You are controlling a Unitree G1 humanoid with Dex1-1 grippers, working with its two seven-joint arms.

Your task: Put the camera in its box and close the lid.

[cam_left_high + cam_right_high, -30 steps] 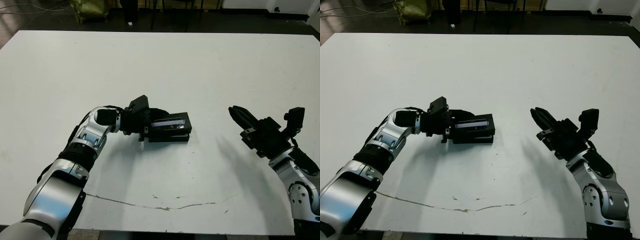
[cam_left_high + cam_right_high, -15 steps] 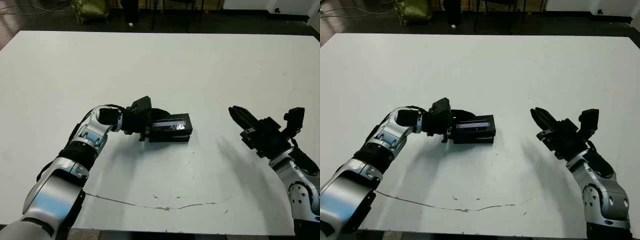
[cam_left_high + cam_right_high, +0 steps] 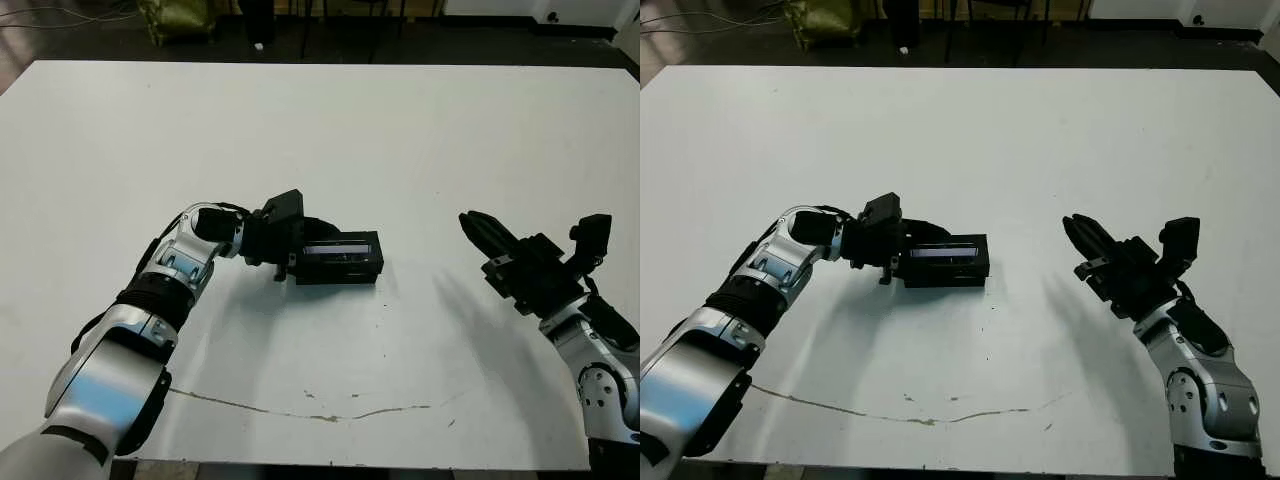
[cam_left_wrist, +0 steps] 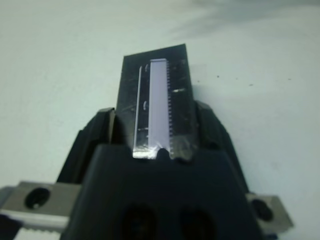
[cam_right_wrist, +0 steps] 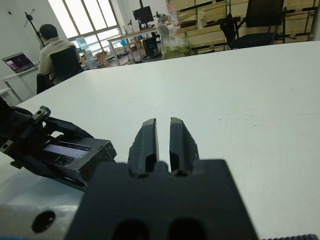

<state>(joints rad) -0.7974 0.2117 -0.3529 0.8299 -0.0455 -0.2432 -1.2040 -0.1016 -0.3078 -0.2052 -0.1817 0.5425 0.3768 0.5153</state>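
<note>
A flat black lid [image 3: 342, 248] with a glossy grey strip lies on top of the black box [image 3: 340, 272] near the table's middle. Only the box's dark side shows under it. The camera is hidden. My left gripper [image 3: 300, 255] is shut on the box's left end, and in the left wrist view one finger [image 4: 95, 137] presses each long side with the lid [image 4: 159, 100] between them. My right gripper [image 3: 476, 226] hovers well to the right of the box, shut and holding nothing, its fingertips pointing to the far left, past the box.
The white table [image 3: 400, 130] has a thin crack line [image 3: 320, 412] near its front edge. Beyond the table's far edge, a seated person [image 5: 52, 50] and desks show in the right wrist view.
The lidded box now sits flatter and more compact than a second ago. My left forearm has shifted slightly with it. The right arm has not moved.
</note>
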